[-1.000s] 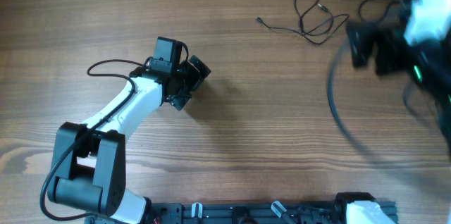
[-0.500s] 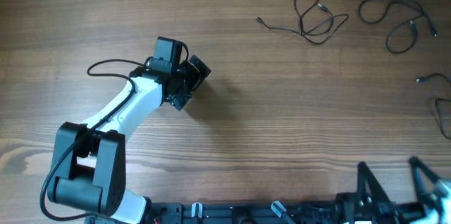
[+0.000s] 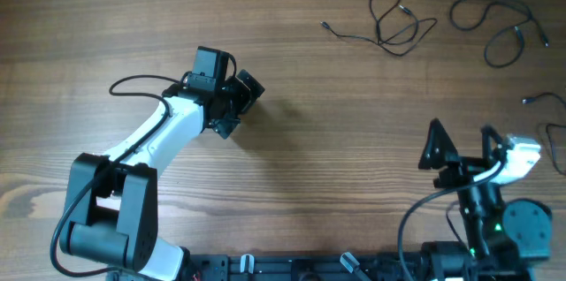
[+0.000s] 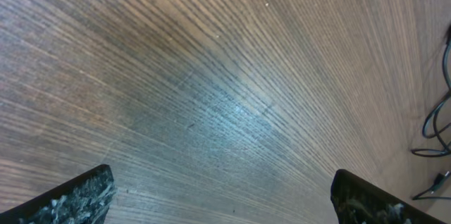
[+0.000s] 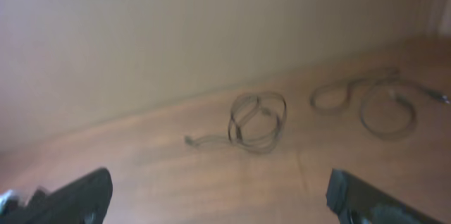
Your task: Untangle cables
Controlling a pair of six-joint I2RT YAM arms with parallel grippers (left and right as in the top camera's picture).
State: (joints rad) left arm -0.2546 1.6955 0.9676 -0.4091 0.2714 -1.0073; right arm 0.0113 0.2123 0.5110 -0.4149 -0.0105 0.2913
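**Both jaws open, cables on bench**

Left jaws wide apart, empty, low over bench. Right jaws wide apart, empty. Cables lie in separate loose loops, well ahead of right jaws, far off to right of left jaws.

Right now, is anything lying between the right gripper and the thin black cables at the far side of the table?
Nothing visible does. Only bare brown wooden table lies between the open right gripper and the thin black looped cables, in both the overhead and right wrist views.
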